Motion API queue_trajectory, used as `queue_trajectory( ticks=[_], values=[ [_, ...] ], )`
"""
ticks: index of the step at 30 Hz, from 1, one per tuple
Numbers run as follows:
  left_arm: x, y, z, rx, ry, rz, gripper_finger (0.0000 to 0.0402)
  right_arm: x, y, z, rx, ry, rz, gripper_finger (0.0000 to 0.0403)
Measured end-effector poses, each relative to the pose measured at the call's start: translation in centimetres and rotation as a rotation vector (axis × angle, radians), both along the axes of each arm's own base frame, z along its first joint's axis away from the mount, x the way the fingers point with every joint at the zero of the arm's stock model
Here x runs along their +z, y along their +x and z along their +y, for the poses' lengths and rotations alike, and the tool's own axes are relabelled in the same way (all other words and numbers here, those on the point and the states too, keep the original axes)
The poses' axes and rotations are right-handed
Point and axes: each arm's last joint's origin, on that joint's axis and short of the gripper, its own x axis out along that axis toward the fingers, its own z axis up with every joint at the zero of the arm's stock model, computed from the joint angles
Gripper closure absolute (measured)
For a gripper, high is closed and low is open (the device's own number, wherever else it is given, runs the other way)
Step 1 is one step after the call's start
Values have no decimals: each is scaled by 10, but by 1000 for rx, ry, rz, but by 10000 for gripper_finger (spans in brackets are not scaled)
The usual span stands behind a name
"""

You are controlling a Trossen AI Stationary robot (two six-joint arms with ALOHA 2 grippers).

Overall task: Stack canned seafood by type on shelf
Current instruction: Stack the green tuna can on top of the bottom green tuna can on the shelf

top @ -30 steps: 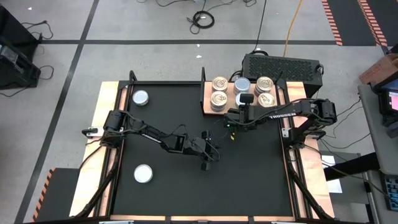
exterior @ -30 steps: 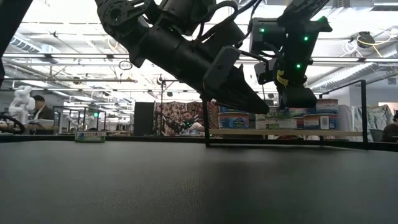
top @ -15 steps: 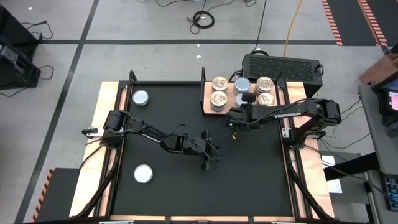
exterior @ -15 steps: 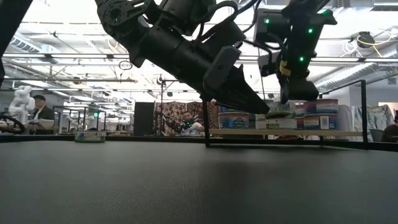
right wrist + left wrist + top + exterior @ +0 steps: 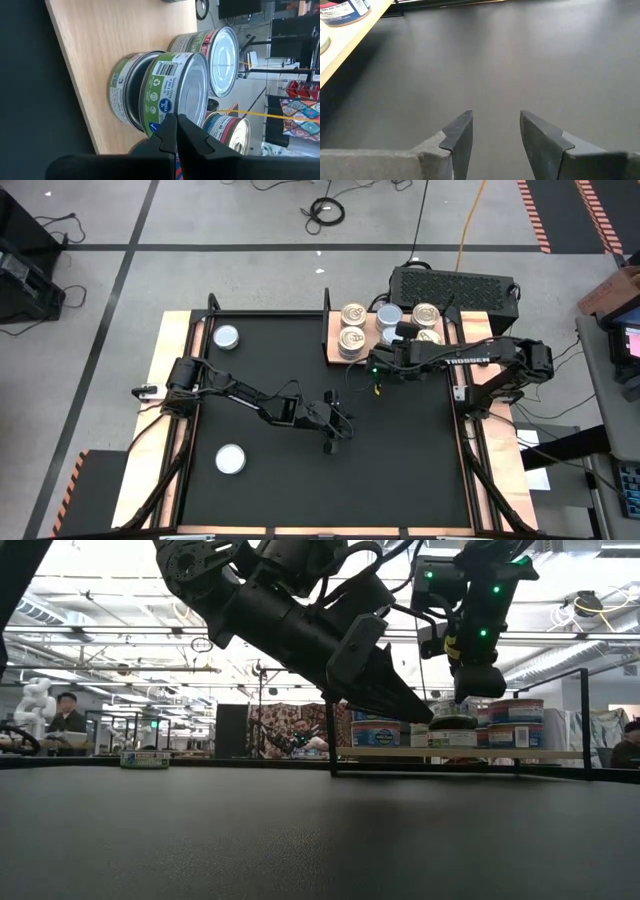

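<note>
Black desk (image 5: 400, 440) with the wooden shelf (image 5: 332, 340) at its far edge — tins (image 5: 352, 314) stacked there. Right gripper (image 5: 403, 332) over the shelf's middle stack, jaws closed beside a green-labelled tin (image 5: 175, 90). Left gripper (image 5: 331, 446) mid-desk, jaws narrowly parted, holding nothing. Two loose tins (image 5: 226, 336) — left side.

Left arm: I reach it from my base at the counter's 9 o'clock side toward the middle, elbow bent, forearm sloping down.
Left gripper (image 5: 335, 435): it hovers just above the counter's centre, pointing toward 4 o'clock; in the left wrist view my two fingers (image 5: 460, 135) stand apart with a clear gap and nothing between them.
Right arm: I stretch it from my base at the 3 o'clock edge, lying nearly level toward 9 o'clock, wrist lights green.
Right gripper (image 5: 402, 330): raised at about 1 o'clock, fingers (image 5: 172, 131) pressed together, tips nearly touching.
</note>
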Motion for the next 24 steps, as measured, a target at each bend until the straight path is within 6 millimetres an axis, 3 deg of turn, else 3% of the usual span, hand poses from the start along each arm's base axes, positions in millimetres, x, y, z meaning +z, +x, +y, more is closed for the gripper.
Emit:
queue_trajectory(
  ticks=[7,24],
  values=[
    [0,0,0,0,0,0,237,-1,0,1,0,48,-16,393],
    [0,0,0,0,0,0,237,-1,0,2,-4,42,-18,320]
  ],
)
